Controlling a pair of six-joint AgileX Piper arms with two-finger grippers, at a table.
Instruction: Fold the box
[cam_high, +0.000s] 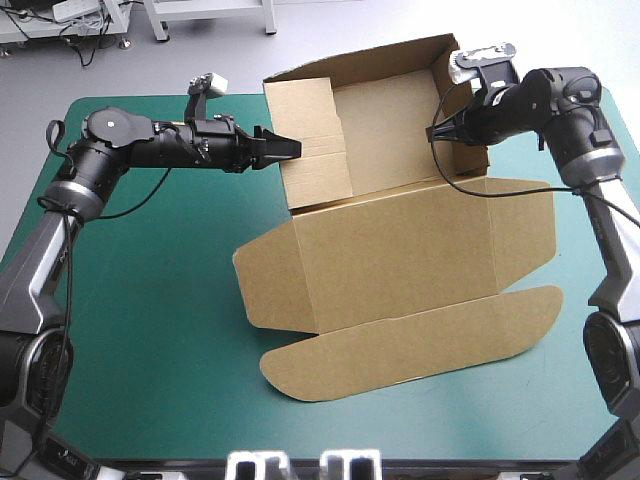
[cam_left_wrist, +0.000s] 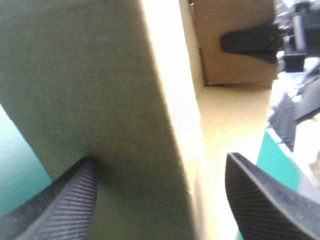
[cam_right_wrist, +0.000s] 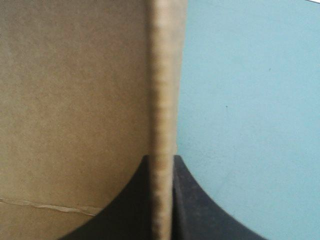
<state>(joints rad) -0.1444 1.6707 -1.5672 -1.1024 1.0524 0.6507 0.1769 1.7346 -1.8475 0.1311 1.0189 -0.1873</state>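
Between left gripper (cam_high: 288, 148) and right gripper (cam_high: 447, 130), toward the far edge of the teal-green cover (cam_high: 150, 300): brown box (cam_high: 390, 160), walls raised, lid (cam_high: 400, 255) flat on the near side. Astride the left wall (cam_left_wrist: 100, 100) with left fingers (cam_left_wrist: 60, 205) wide, one outside, one inside; pinched tight on the opposite wall (cam_right_wrist: 162, 100) with the right. Best to close left squarely, keeping both walls upright. Behind each wrist, bare cover for retreat.

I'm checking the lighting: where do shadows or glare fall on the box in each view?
High view: even light; the box casts only a thin shadow on the teal-green cover by its near flaps. Left wrist view: the wall's top edge glares pale, its outer face shaded. Right wrist view: the edge in the right gripper is bright, no hard shadow.
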